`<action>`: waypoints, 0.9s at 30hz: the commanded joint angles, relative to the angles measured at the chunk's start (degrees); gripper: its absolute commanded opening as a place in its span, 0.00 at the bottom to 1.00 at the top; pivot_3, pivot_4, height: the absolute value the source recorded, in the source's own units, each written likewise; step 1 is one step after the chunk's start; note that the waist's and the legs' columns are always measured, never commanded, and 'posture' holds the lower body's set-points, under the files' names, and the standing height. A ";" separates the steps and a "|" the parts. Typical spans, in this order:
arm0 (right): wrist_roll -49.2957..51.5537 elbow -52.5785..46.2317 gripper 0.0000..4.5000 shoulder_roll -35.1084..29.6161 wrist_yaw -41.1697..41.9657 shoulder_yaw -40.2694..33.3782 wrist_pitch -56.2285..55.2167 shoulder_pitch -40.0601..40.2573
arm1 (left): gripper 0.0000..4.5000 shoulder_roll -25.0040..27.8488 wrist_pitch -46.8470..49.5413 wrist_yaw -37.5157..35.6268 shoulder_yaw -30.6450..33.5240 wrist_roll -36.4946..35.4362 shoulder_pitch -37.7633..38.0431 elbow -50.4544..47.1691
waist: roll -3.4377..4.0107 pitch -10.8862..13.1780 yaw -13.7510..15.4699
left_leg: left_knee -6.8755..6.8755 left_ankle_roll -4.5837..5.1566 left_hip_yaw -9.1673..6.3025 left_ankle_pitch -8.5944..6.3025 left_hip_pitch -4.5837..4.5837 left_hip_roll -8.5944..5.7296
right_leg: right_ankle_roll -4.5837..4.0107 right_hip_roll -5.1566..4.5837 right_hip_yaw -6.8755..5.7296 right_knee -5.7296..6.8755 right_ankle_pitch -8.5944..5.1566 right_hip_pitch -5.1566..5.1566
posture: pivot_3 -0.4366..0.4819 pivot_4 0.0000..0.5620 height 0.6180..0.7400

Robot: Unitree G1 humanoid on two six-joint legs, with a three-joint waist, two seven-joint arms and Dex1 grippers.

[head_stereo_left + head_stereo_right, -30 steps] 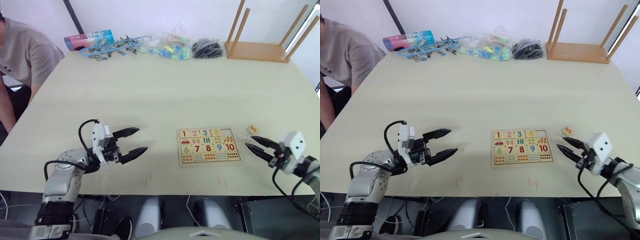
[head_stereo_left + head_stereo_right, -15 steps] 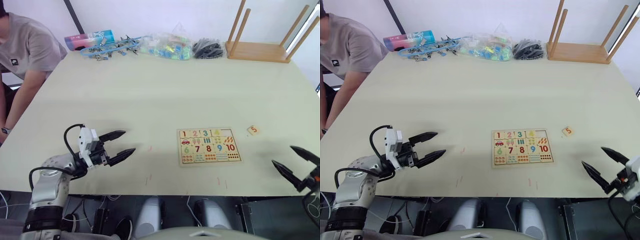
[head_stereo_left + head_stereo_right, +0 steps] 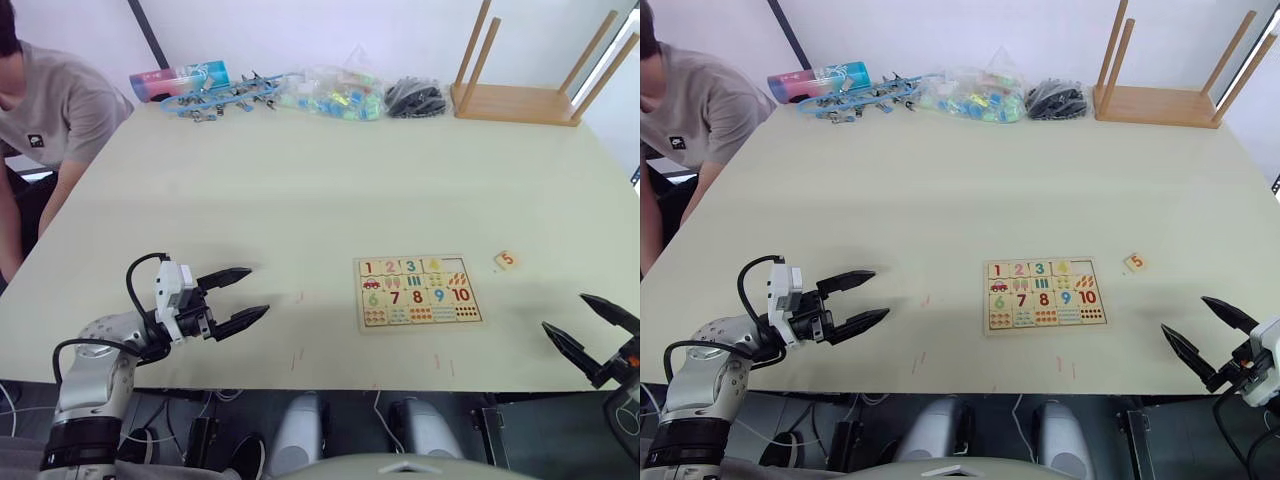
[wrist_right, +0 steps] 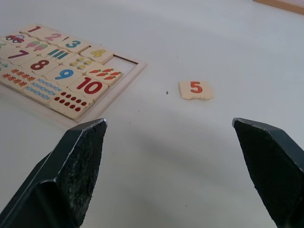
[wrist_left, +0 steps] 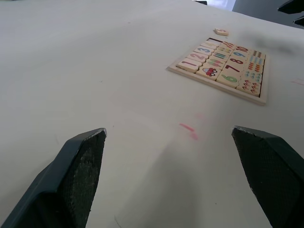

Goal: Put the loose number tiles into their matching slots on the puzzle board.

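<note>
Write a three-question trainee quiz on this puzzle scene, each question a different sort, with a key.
1. True or false: the 5 tile sits in its slot on the puzzle board.
2. Which gripper is nearer the 5 tile: A left gripper, B right gripper?
3. Fill in: the board's empty slot is next to the tile numbered ___.

Key: 1 false, it lies on the table; 2 B; 3 four.
</note>
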 commanded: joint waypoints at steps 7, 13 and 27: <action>1.35 0.33 0.99 -1.03 1.02 -1.24 -0.62 -0.37 | 1.00 0.71 -0.92 -1.00 1.61 -1.53 -0.19 -1.17 | 0.00 0.00 0.03 | 0.00 0.00 0.00 0.00 0.00 -0.01 | 0.03 0.00 0.00 0.00 0.02 0.00 | 0.48 0.27 0.98; 1.31 1.31 0.99 -0.77 1.85 -1.36 -1.45 -0.13 | 1.00 0.56 -0.92 -1.36 1.38 -1.57 -0.09 -1.35 | 0.00 0.00 0.02 | 0.00 0.00 0.00 0.00 0.00 -0.01 | 0.03 0.01 0.00 0.00 0.01 0.00 | 0.48 0.27 0.98; 1.61 1.91 0.99 -1.85 1.48 0.08 0.92 -2.82 | 1.00 0.30 -1.15 -3.05 -0.04 -1.59 -2.40 -2.00 | 0.00 0.00 0.01 | 0.00 0.00 0.00 0.00 0.00 -0.02 | 0.14 0.01 0.00 0.00 0.08 0.00 | 0.48 0.27 0.98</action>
